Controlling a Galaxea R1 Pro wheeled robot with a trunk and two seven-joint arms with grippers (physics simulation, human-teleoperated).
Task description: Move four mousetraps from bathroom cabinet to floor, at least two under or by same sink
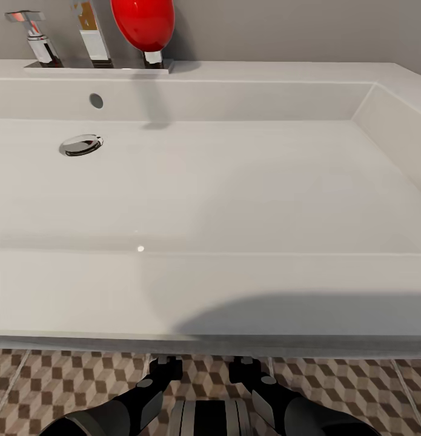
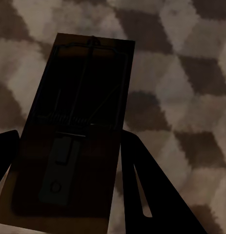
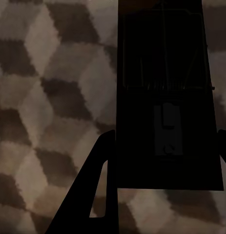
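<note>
Held: one flat brown wooden mousetrap (image 2: pixel 76 131) in my left claw (image 2: pixel 69 161), another mousetrap (image 3: pixel 166 97) in my right claw (image 3: pixel 164 161), both clamped. Risk: release above the cube-patterned tiled bathroom floor (image 2: pixel 191 73) could bounce a trap away from the wide white basin sink (image 1: pixel 234 181).

Sink (image 1: pixel 210 200) slab close above both arms, cube-tiled floor (image 1: pixel 59 381) beneath, narrow gap between.

A bathroom: white sink (image 1: pixel 234 200), chrome tap (image 1: pixel 92 33), cube-patterned floor tiles (image 1: pixel 65 381).
</note>
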